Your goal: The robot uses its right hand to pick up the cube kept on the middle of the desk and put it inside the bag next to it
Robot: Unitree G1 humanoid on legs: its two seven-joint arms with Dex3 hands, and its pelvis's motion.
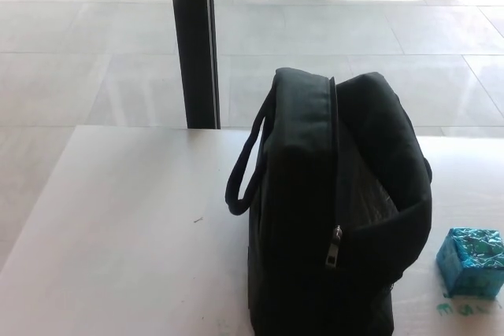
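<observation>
The shiny turquoise foil-wrapped cube (471, 263) sits untouched on the white tabletop (118, 226), just beside the unzipped black fabric bag (331, 218). No robot hand shows, so its state cannot be told. Everything remains undone.

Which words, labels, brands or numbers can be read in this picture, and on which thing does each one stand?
None can be read.
The black bag shows no label or brand on the sides in view.
The blue cube bears a shiny pattern, no letters.
The green marks on the desk before the cube are too small and blurred to read.
</observation>
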